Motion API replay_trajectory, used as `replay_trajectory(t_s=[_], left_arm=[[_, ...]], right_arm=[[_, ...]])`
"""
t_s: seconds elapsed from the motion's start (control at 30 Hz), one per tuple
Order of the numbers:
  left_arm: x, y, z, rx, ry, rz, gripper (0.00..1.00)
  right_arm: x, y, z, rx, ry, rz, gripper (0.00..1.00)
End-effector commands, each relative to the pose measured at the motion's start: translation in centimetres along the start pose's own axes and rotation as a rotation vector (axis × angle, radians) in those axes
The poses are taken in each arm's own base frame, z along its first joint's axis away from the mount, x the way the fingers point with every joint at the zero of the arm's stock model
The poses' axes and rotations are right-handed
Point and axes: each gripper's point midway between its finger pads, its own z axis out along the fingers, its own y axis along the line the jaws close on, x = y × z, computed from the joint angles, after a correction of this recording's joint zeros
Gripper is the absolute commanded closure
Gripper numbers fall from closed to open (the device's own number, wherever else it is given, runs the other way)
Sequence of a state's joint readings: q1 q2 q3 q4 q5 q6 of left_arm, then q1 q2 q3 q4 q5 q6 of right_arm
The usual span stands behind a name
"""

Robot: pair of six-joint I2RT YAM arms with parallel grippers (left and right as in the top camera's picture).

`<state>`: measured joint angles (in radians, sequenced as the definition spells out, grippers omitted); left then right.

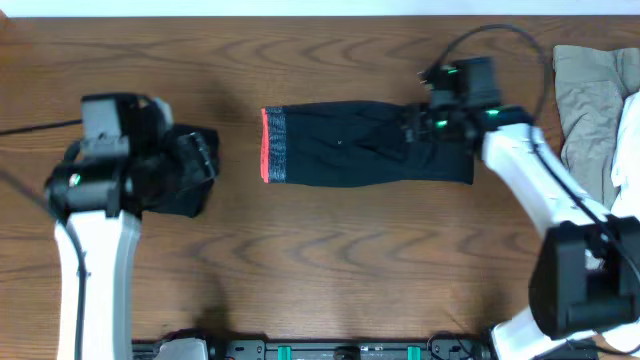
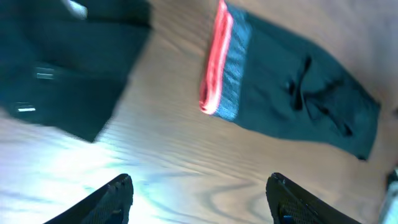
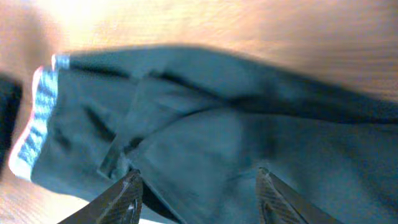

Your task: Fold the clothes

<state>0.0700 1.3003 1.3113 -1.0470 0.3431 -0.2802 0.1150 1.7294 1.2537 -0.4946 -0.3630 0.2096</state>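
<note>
While the pants (image 1: 350, 145) lie sideways along the bench (image 1: 330, 260), the right tool (image 3: 196, 186) hangs spread over their right end; the left tool (image 2: 199, 193), also spread, is farther.

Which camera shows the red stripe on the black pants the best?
The left wrist view. There the red stripe is big, bright and whole, next to the grey band. The overhead view shows it whole too, but small, at the left end of the pants. The right wrist view shows only a blurry sliver.
</note>
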Motion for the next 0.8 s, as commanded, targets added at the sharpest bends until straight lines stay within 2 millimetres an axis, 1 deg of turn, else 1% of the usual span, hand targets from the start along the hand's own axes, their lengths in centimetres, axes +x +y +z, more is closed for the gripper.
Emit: replay_trajectory(t_s=[0.0, 0.03, 0.07, 0.1, 0.2, 0.3, 0.37, 0.5, 0.67, 0.77], left_arm=[[0.6, -2.5, 3.2, 0.107, 0.126, 0.021, 0.29], [0.5, -2.9, 4.2, 0.122, 0.151, 0.018, 0.28], [0.4, -3.3, 5.3, 0.129, 0.171, 0.008, 0.25], [0.2, -3.5, 6.7, 0.134, 0.185, 0.002, 0.23], [-0.7, -4.1, 10.7, 0.141, 0.203, 0.018, 0.18], [-0.8, -4.0, 14.5, 0.137, 0.241, 0.0, 0.17], [-0.3, -3.5, 16.7, 0.122, 0.277, -0.007, 0.16], [1.0, -2.0, 20.0, 0.087, 0.348, -0.04, 0.14], [1.9, -1.0, 22.8, 0.066, 0.391, -0.069, 0.14], [2.9, -1.1, 24.1, 0.065, 0.424, -0.085, 0.15]], right_arm=[[-1.5, -0.5, -3.6, -0.043, -0.061, 0.05, 0.43], [-1.5, -1.1, -4.1, -0.034, -0.064, 0.064, 0.43], [-1.5, -1.5, -4.6, -0.026, -0.063, 0.075, 0.43], [-1.3, -1.9, -5.0, -0.018, -0.06, 0.086, 0.44], [-0.6, -2.7, -5.7, -0.002, -0.036, 0.106, 0.44], [0.5, -2.9, -5.7, 0.006, 0.008, 0.107, 0.45], [1.1, -2.9, -5.7, 0.008, 0.029, 0.086, 0.45], [1.8, -3.0, -5.7, 0.017, 0.057, 0.077, 0.46], [1.7, -3.1, -5.7, 0.019, 0.052, 0.076, 0.47], [1.5, -3.1, -5.7, 0.02, 0.047, 0.074, 0.48]])
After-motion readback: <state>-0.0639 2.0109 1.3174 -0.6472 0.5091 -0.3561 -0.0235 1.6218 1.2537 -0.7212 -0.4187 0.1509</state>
